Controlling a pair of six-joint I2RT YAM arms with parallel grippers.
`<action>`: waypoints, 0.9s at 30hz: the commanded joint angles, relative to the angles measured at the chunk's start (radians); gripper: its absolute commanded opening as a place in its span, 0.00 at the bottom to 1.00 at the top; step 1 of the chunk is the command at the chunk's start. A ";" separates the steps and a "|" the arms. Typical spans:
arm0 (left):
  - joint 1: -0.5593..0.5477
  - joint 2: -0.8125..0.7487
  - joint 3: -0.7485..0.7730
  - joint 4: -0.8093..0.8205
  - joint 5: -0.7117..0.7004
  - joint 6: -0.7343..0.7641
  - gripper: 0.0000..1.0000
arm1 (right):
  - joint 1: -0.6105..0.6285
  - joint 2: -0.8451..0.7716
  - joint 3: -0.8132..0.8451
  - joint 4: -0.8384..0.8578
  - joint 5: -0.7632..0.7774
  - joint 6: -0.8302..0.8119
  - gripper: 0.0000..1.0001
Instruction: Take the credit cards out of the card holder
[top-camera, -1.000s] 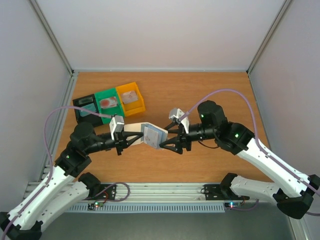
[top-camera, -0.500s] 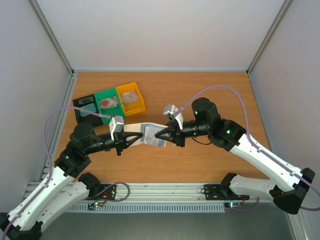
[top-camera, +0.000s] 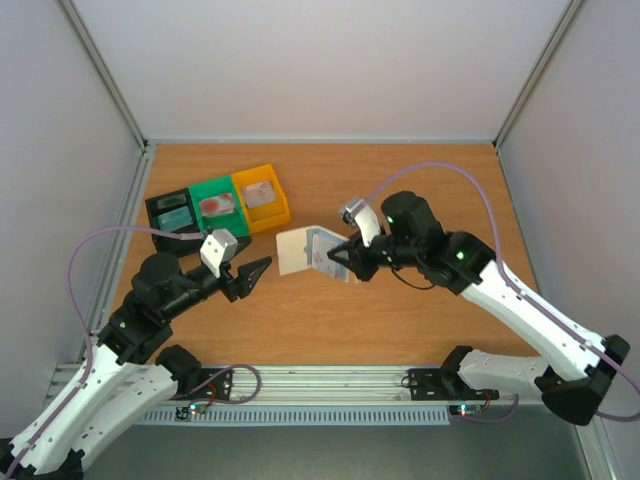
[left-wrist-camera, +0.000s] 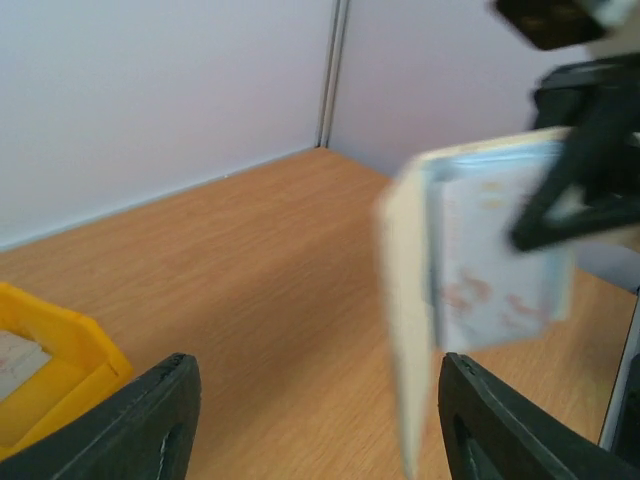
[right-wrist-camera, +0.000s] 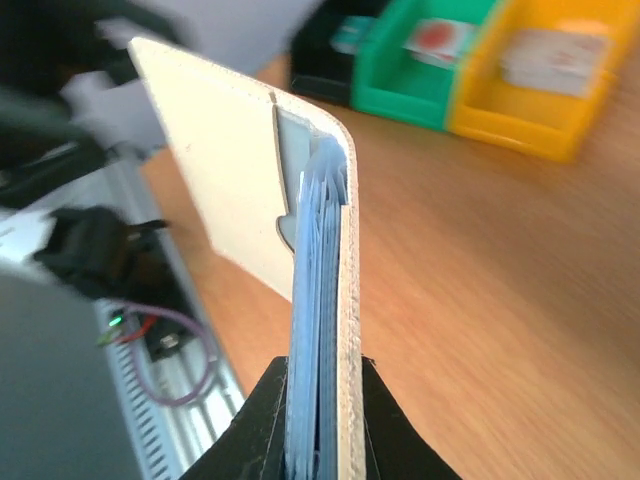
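The left gripper (top-camera: 256, 275) has let go of the card holder (top-camera: 312, 250). Its jaws, clamped on the holder's left end a second ago, now stand apart, and the arm has drawn back a little to the left, still close to the holder. The right gripper (top-camera: 338, 257), open a second ago, has closed on the holder's right end and carries it alone, a little nearer the far edge. The holder's cream half has moved a little to the right.

Black left end effector (top-camera: 259, 270) and right end effector (top-camera: 338, 256) tip white arms (top-camera: 108, 368) trailing lilac cables (top-camera: 105, 236).
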 joint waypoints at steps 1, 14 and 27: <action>0.004 -0.034 0.039 0.003 0.070 0.136 0.62 | -0.008 0.137 0.198 -0.201 0.370 0.192 0.01; -0.001 0.130 0.005 0.285 0.569 -0.251 0.47 | 0.076 0.243 0.309 -0.141 0.096 0.062 0.01; 0.010 0.126 0.079 0.053 0.651 -0.040 0.33 | 0.076 0.079 0.164 -0.028 -0.365 -0.111 0.01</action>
